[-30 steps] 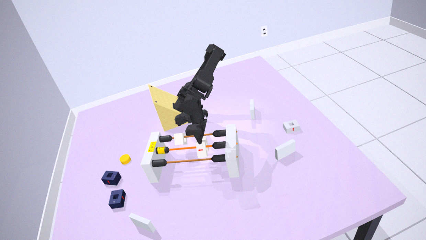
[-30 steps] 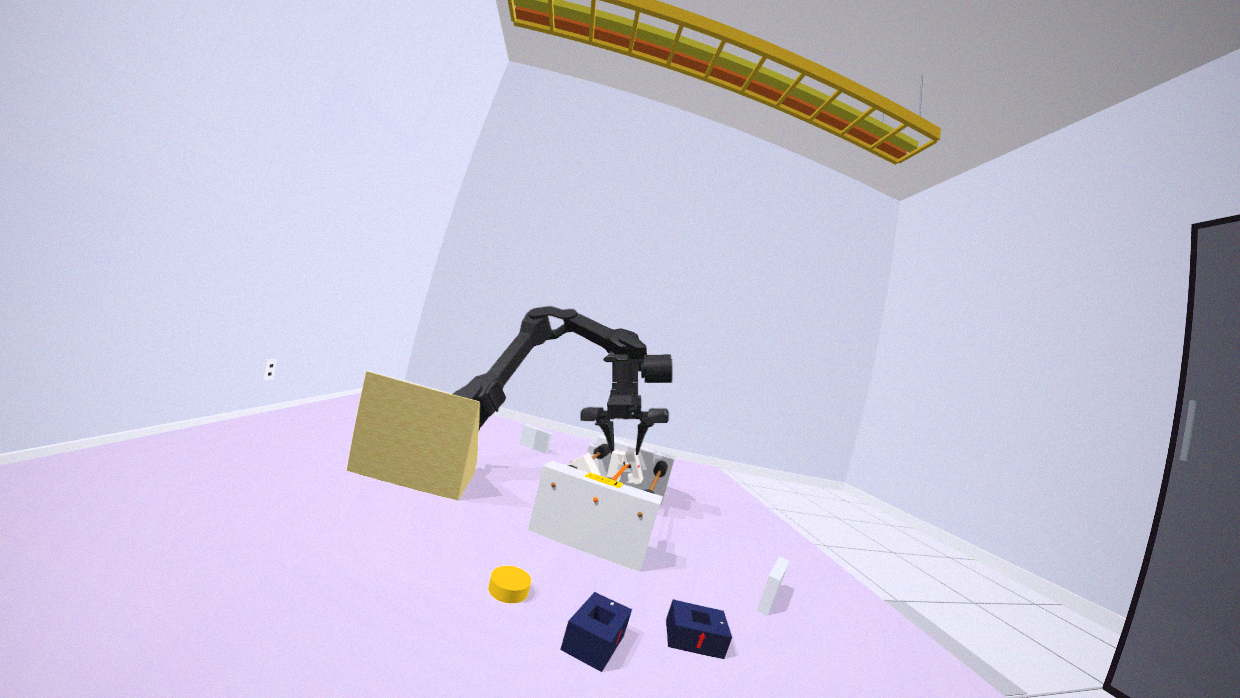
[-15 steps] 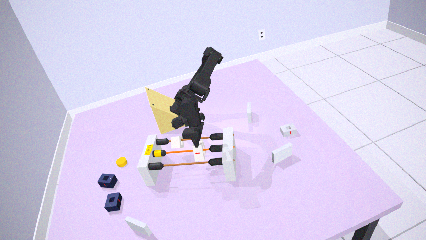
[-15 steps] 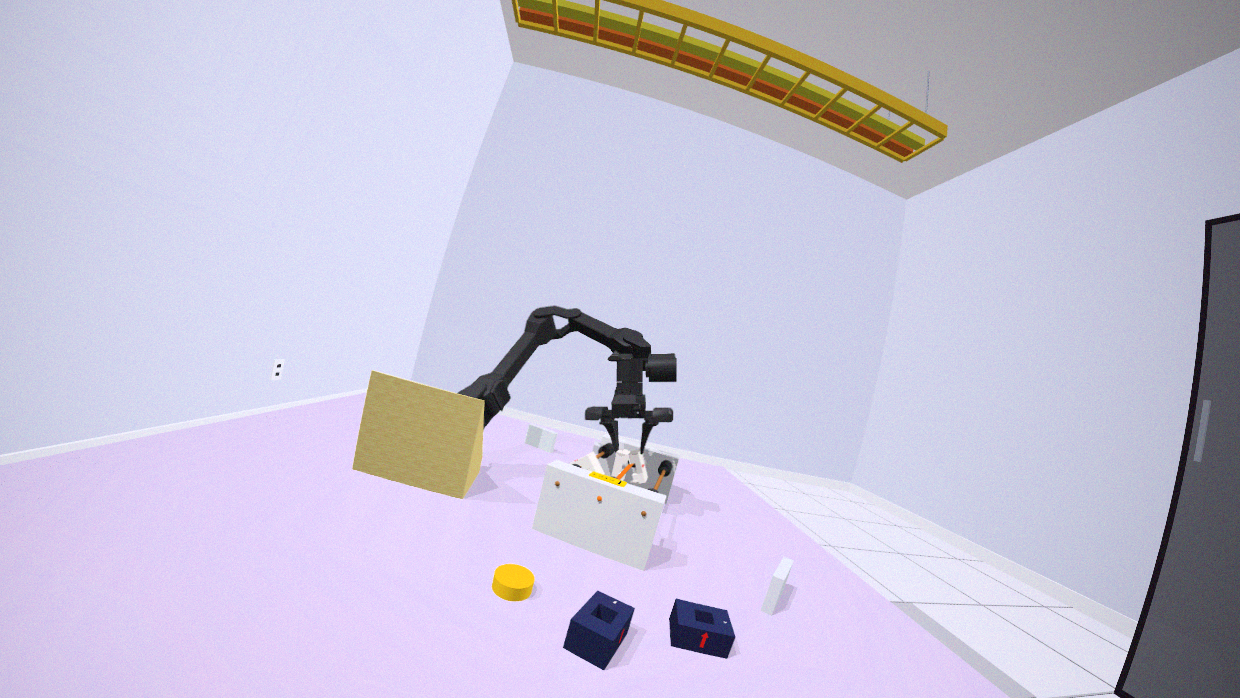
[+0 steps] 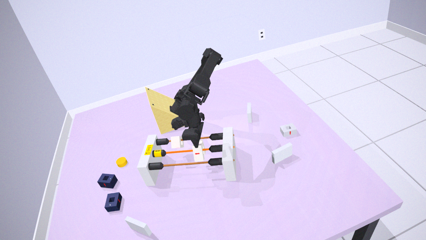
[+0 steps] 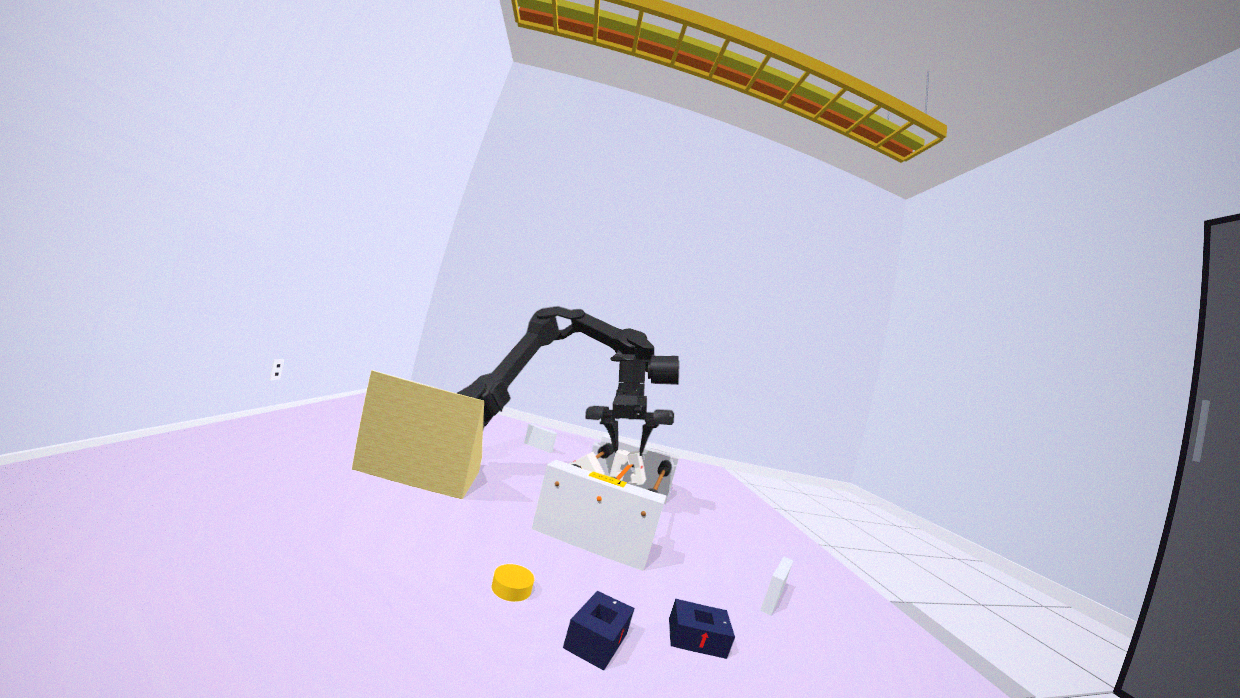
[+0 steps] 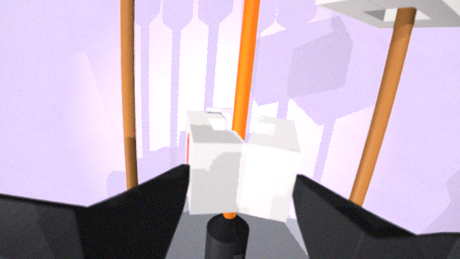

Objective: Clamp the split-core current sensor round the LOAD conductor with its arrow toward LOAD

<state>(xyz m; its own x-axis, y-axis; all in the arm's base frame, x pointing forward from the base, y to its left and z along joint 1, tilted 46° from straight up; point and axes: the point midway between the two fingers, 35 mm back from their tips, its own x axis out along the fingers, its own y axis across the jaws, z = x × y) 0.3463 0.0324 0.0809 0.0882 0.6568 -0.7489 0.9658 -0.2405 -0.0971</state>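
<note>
"While the gripper (image 5: 195,145) (image 6: 628,452) (image 7: 241,178) pinches the white sensor (image 5: 198,156) (image 6: 639,469) (image 7: 216,182) from both sides, where is this sensor?" asks the first speaker.

"It is above the worktop (image 5: 298,190) (image 6: 260,563) (image 7: 56,112), well inside its edges, and straddles the middle, bright orange conductor (image 5: 178,152) (image 7: 247,56)," answers the second.

"Is it closed?"

"Its halves meet at the top but spread below, and its red arrow (image 5: 197,153) points toward the yellow LOAD marker (image 5: 158,153)."

"And the navy blocks (image 5: 113,207) (image 6: 685,641)?"

"They lie near the left edge, in the top view."
</note>
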